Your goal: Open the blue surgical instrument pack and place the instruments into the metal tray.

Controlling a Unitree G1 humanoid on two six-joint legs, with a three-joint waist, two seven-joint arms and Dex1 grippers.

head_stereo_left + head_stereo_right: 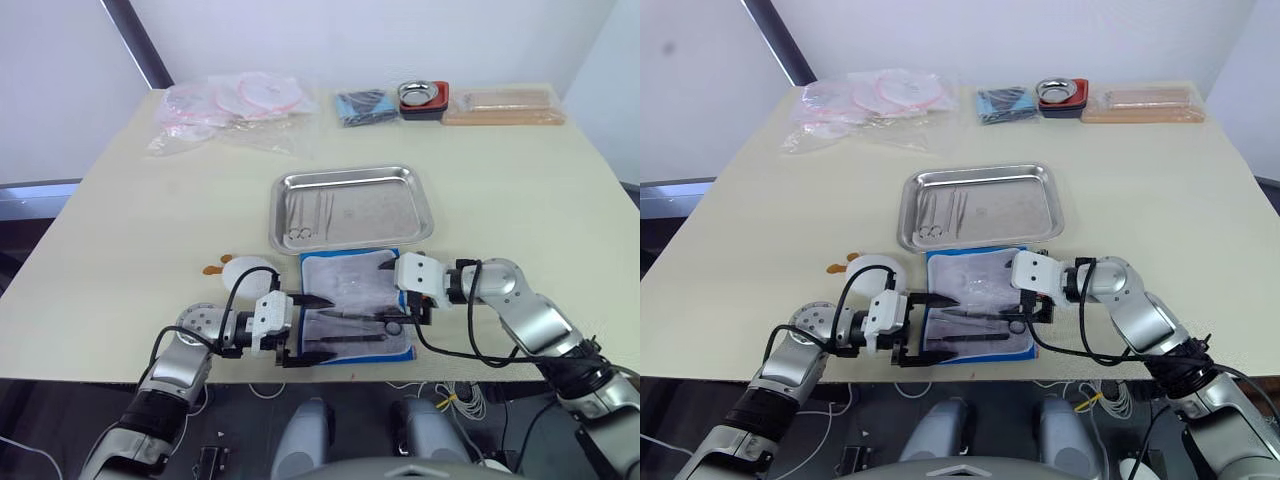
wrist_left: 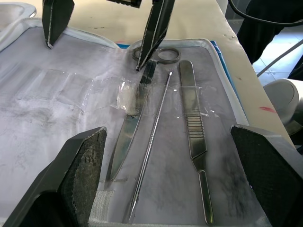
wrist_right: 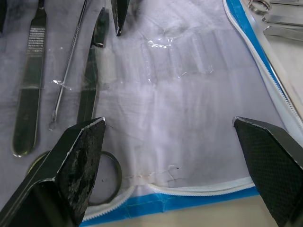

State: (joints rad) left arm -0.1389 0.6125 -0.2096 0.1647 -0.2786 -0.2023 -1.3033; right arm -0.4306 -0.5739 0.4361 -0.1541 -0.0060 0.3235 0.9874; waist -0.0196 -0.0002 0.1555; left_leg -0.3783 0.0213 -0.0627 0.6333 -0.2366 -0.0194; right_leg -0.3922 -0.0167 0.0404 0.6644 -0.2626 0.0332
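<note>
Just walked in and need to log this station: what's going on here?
A two-armed robot is emptying an opened blue surgical instrument pack into the metal tray behind it. A few instruments already lie in the tray. Scissors, a thin probe and a flat handle remain in the pack's clear pockets. The left gripper and right gripper face each other over the pack, both open, holding nothing.

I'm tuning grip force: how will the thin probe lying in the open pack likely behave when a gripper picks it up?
The thin probe is a slim, ridged metal rod, so probably stiff, light and slippery between the fingers. It lies flat on the blue surgical instrument pack, partly under a clear pocket, so it may snag or drag the lining. Being round, it could roll once free.
</note>
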